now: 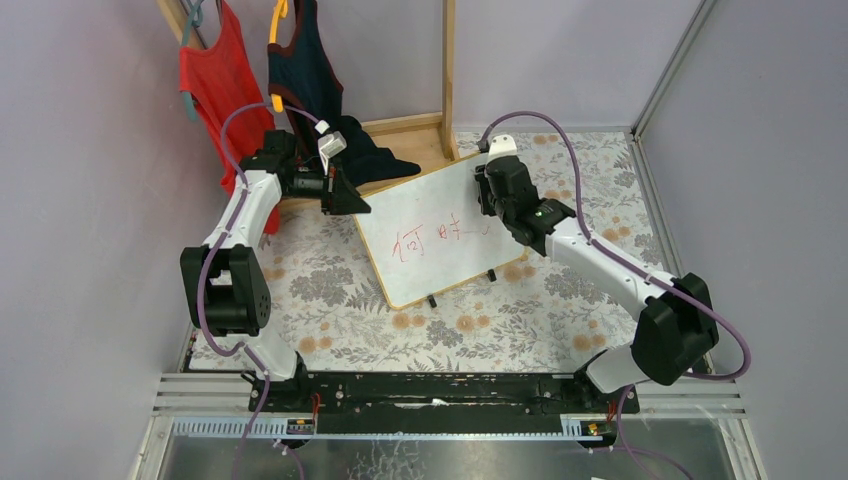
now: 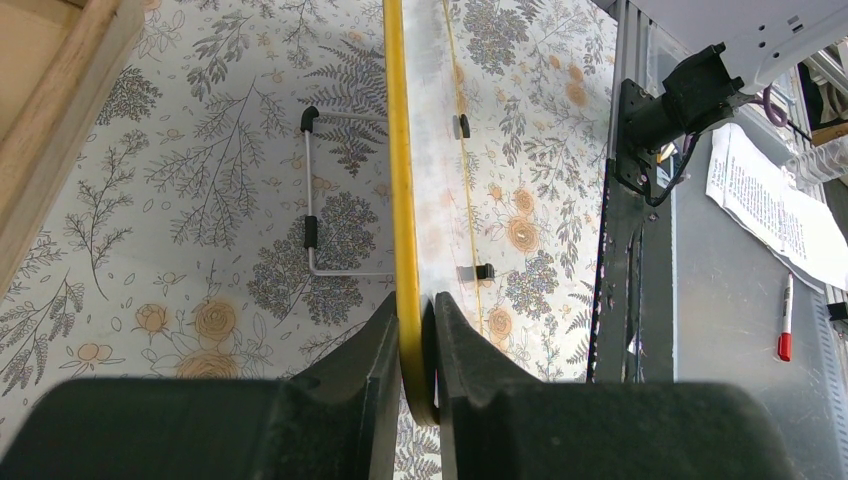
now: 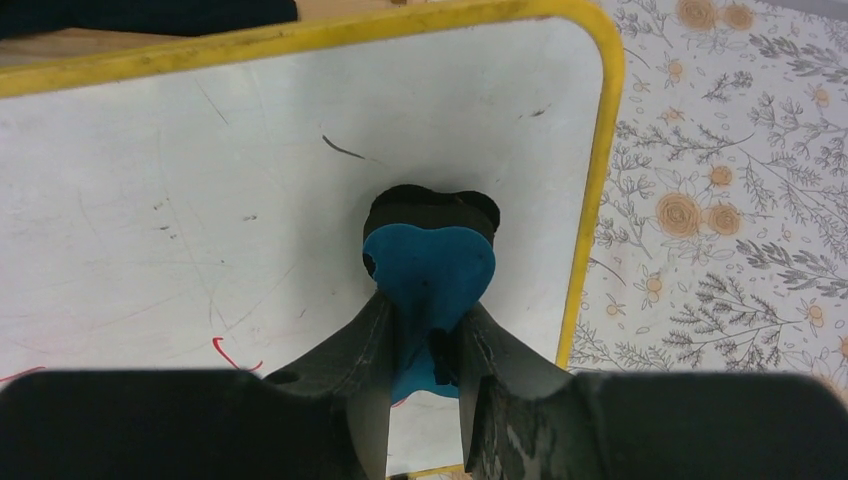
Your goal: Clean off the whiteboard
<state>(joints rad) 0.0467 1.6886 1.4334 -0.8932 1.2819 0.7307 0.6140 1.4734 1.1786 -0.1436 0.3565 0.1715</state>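
Flowered cloth [image 1: 330, 290] covers the table, and about the middle of it, turned askew, stands the whiteboard [image 1: 430, 235], seemingly propped at a slant on its two black feet [image 1: 432, 300]. Red characters [image 1: 428, 240] run across the middle of its face, so the writing looks hardly touched. The right gripper [image 3: 425, 325] is clamped on a blue eraser [image 3: 430, 260], whose pad lies against bare white near the board's far right corner, with the nearest red stroke off to its left. The left gripper [image 2: 415, 320] pinches the yellow frame [image 2: 400, 150] at the far left corner, one finger on each side of the edge.

To wipe well, the eraser should be drawn left and nearward over the characters, pad flat, in overlapping strokes. Pressure should be moderate: the board looks light, and a hard push could tip it back or twist it out of the left grip, which ought to brace firmly against each stroke.

Beyond the board a red shirt [image 1: 210, 80] and a dark garment [image 1: 310, 70] hang by a wooden rack [image 1: 448, 60]; the dark cloth reaches down just behind the far edge, so strokes should stop short of it
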